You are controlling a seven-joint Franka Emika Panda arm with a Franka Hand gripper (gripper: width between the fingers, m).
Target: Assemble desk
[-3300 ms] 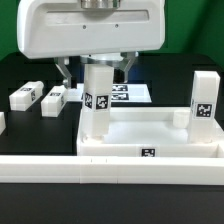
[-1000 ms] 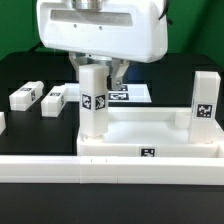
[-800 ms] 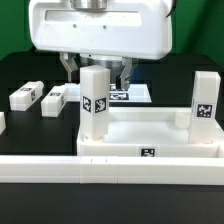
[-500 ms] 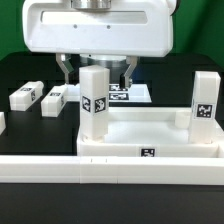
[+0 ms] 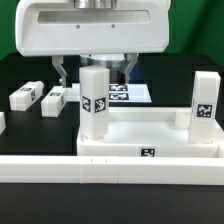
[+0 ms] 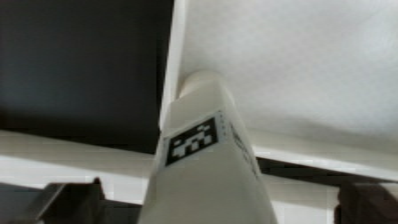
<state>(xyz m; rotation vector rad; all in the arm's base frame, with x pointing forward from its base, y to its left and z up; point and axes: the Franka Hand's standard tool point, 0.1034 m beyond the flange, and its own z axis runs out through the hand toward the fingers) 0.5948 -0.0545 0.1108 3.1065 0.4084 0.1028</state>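
On black table [image 5: 28, 72], desk top [image 5: 185, 146] holds upright leg [image 5: 95, 100]; jaws spread either side, gripping nothing.

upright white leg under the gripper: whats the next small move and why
Probably close the gripper on the upright square white tagged leg and twist it home: the fingers stand open either side of its top, apart from it, and it stands in a corner socket of the white rimmed desk top. Full seating cannot be told.

In the exterior view, left leg [image 5: 95, 104] and right leg [image 5: 203, 98] upright on desk top [image 5: 150, 132], loose legs [image 5: 25, 96] on table [image 5: 20, 70] further left.
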